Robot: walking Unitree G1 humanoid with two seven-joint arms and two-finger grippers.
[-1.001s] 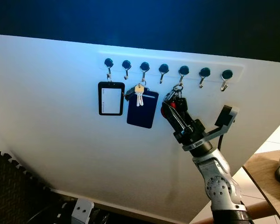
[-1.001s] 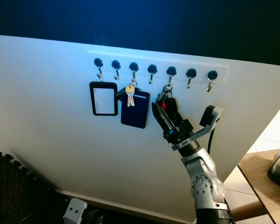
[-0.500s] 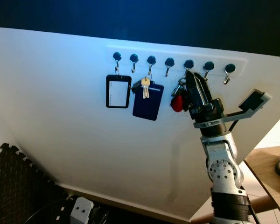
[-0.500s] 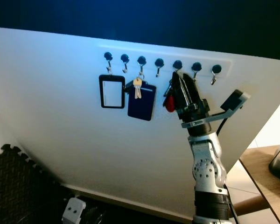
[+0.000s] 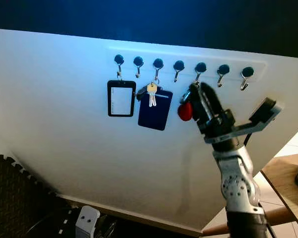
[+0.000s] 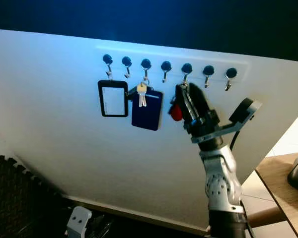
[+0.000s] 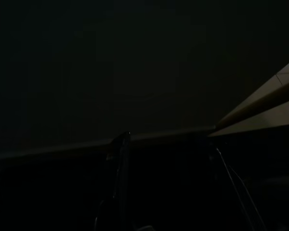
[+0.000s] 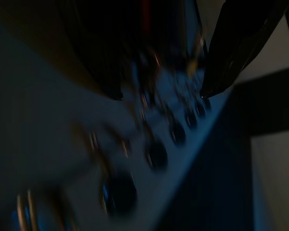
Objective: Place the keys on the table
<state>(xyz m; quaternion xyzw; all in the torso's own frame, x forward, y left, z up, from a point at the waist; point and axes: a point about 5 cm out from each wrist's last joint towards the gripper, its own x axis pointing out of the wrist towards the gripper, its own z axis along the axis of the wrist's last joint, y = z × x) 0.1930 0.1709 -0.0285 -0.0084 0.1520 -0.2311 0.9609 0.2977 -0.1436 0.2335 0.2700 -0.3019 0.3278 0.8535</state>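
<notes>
A white wall panel (image 5: 64, 129) is carrying a hook rail (image 5: 184, 64). Below the rail's left hooks a black badge holder (image 5: 120, 98) and a blue card holder (image 5: 154, 107) are hanging. Just beneath the rail's fifth hook, the right hand (image 5: 197, 94) is at the keys (image 5: 185, 110), fingers open, red tag showing. The left hand is sitting in darkness; I cannot tell its state. The right wrist view is blurring.

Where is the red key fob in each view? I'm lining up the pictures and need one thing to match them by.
Left eye view: red key fob right of the blue card holder, by the right gripper.
Right eye view: same spot, below the fifth hook.
Left wrist view: too dark to tell.
Right wrist view: blurred; a red streak may be it.
Shared landmark: the row of hooks.
</notes>
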